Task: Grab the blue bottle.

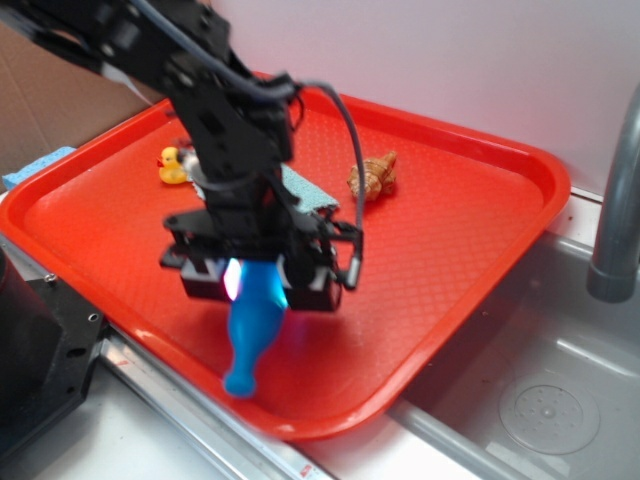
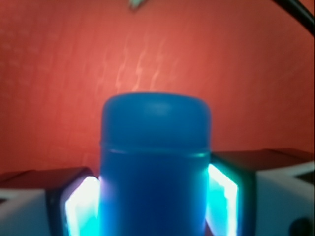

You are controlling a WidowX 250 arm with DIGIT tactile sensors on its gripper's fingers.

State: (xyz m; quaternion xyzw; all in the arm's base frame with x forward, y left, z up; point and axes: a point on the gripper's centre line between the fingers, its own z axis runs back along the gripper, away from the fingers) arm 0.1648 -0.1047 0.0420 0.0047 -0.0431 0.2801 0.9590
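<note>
My gripper (image 1: 262,283) is clamped on the blue bottle (image 1: 252,325), holding it by the wide end of its body while the narrow neck hangs down and slightly toward the left, its lip just over the near part of the red tray (image 1: 470,240). Whether the lip touches the tray I cannot tell. In the wrist view my two fingers (image 2: 222,196) press against either side of the bottle (image 2: 155,167), glowing teal where they meet it, and the rounded blue base fills the middle of the picture with mostly red tray (image 2: 54,73) behind.

The tray has a fine textured surface and raised rim, and it rests across a grey metal sink (image 1: 560,400). A grey faucet pipe (image 1: 615,210) stands at the right, a pale wall behind.

The exterior view shows the rest: a yellow rubber duck (image 1: 173,166) at the far left of the tray, a brown toy (image 1: 373,176) farther right, and a teal cloth (image 1: 308,192) between them, partly hidden by my arm (image 1: 215,90).
</note>
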